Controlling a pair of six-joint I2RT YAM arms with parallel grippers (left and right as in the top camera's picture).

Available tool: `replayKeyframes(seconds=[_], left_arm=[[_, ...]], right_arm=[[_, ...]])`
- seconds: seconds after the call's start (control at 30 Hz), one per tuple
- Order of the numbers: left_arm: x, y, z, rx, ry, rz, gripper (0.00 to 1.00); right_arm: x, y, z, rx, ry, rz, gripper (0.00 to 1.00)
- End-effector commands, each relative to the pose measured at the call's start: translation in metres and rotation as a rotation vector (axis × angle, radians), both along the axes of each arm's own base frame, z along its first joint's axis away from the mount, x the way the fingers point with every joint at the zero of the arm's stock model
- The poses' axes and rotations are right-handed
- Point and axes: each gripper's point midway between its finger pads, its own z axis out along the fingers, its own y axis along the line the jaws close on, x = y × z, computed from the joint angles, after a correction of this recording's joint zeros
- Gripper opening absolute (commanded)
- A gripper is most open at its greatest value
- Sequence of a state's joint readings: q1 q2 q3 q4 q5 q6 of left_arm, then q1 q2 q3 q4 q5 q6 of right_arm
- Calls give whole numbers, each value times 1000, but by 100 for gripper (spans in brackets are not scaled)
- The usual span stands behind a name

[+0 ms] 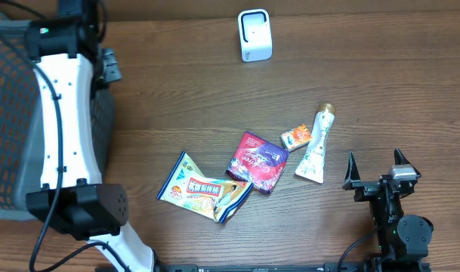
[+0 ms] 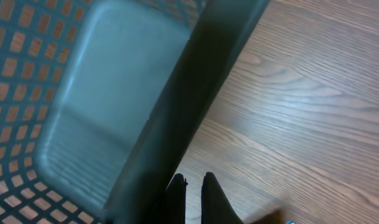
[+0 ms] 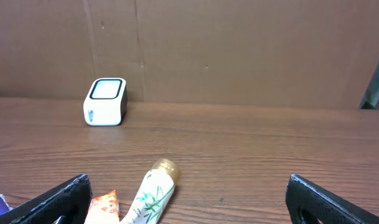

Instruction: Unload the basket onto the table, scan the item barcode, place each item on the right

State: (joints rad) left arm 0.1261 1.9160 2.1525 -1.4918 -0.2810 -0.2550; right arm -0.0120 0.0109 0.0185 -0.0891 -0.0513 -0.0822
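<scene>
A white barcode scanner (image 1: 254,35) stands at the back of the wooden table, also seen in the right wrist view (image 3: 106,101). Mid-table lie a yellow snack packet (image 1: 203,189), a purple packet (image 1: 257,161), a small orange packet (image 1: 296,137) and a white tube with a gold cap (image 1: 316,145). My left gripper (image 1: 109,66) is far left by the basket, its fingers (image 2: 217,202) shut on nothing, above bare wood next to the basket rim. My right gripper (image 1: 377,170) stands open, right of the tube (image 3: 153,193), holding nothing.
A dark mesh basket (image 1: 10,113) fills the left edge, and its inside (image 2: 83,93) shows nothing in it. A brown cardboard wall (image 3: 239,50) rises behind the scanner. The white left arm (image 1: 60,128) stretches along the basket's right side.
</scene>
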Motion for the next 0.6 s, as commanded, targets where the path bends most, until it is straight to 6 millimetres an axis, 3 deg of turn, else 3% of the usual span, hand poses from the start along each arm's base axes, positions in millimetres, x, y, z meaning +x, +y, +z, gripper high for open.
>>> replayKeyframes(seconds=[0.0, 0.13, 0.27, 0.47, 0.57], left_arm=[[-2, 10, 1, -9, -1, -14, 4], [7, 11, 6, -19, -43, -29, 4], [15, -1, 27, -66, -119, -60, 4], [9, -26, 87, -165, -270, -125, 5], [-3, -52, 114, -275, -331, -192, 21]], right_arm=[[0, -1, -1, 4, -5, -4, 100], [0, -1, -1, 4, -5, -4, 100], [0, -1, -1, 4, -5, -4, 100], [0, -1, -1, 4, -5, -4, 100], [0, -1, -1, 4, -5, -4, 100]])
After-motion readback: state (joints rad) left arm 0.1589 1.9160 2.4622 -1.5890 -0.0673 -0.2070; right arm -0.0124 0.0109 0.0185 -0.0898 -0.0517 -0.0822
